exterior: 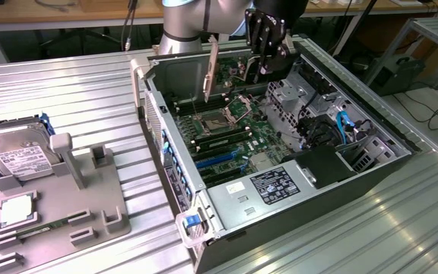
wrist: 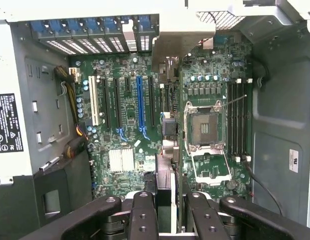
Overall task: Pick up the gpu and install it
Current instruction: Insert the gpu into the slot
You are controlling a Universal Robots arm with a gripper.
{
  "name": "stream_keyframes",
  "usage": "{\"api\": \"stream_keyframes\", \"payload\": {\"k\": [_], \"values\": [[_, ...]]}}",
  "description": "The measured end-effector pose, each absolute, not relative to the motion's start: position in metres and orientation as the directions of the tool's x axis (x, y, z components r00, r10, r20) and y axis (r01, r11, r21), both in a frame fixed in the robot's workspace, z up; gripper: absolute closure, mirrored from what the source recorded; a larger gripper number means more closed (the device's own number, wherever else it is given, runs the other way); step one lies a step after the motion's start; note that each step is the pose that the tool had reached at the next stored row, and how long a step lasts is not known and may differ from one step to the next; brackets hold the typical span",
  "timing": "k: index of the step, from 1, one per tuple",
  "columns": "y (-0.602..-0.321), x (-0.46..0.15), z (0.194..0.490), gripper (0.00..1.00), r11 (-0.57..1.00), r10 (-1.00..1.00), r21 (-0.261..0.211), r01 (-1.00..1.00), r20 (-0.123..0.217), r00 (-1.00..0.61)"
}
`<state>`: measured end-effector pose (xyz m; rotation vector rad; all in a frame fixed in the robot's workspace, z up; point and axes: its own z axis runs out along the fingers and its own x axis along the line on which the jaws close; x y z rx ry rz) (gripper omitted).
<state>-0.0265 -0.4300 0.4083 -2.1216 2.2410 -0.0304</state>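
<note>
Arm (exterior: 182,23) comes in from the far edge of the tabletop (exterior: 67,85) and reaches over the open computer case (exterior: 318,222). The wrist is tipped so the black fingers (exterior: 267,54) point down into the case. In the wrist view the two fingers (wrist: 143,215) are clamped on the gpu (wrist: 166,182), one on each face of the card, which sits edge-on between them.

The gpu (exterior: 212,74) is up off the tabletop, hanging over the inside of the case. It stands on edge, so the flat of the board is roughly square to the motherboard (wrist: 124,100) below. Its long axis runs from the fingers out to the pale metal bracket (wrist: 181,40). That bracket end points at the case wall with the row of blue slot latches (wrist: 94,25). In the exterior view the bracket hangs as a near-upright strip on the exterior view's left of the fingers, with its top poking above the case rim.

From the wrist camera the card lines up over the strip between the expansion slots and the CPU socket (wrist: 202,125), a bit off from the long blue slot (wrist: 139,100). Can't tell if the bottom edge touches anything.

Over on the exterior view's left, a hard drive (exterior: 17,151) leans in a grey fixture (exterior: 74,200), well apart from the case.
</note>
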Motion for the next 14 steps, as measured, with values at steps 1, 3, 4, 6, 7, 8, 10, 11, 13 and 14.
{"api": "stream_keyframes", "payload": {"k": [1, 3, 4, 6, 7, 8, 10, 11, 13, 14], "values": [[-0.4300, -0.0265, 0.4071, 0.72, 0.055, -0.998, -0.052, -0.997, -0.027, -0.054], [-0.4300, -0.0265, 0.4050, 0.72, 0.055, -0.998, -0.052, -0.997, -0.027, -0.054], [-0.4299, -0.0265, 0.4042, 0.72, 0.055, -0.998, -0.052, -0.997, -0.027, -0.054], [-0.4299, -0.0264, 0.4036, 0.72, 0.055, -0.998, -0.053, -0.997, -0.026, -0.053], [-0.4300, -0.0264, 0.4034, 0.72, 0.055, -0.998, -0.054, -0.997, -0.027, -0.053], [-0.4302, -0.0265, 0.4030, 0.72, 0.055, -0.998, -0.058, -0.997, -0.027, -0.053], [-0.4301, -0.0265, 0.4028, 0.72, 0.055, -0.998, -0.061, -0.997, -0.028, -0.053], [-0.4301, -0.0265, 0.4028, 0.72, 0.055, -0.998, -0.062, -0.997, -0.028, -0.053], [-0.4303, -0.0265, 0.4027, 0.72, 0.055, -0.998, -0.062, -0.997, -0.029, -0.053], [-0.4303, -0.0265, 0.4027, 0.72, 0.055, -0.998, -0.062, -0.997, -0.029, -0.053]]}}
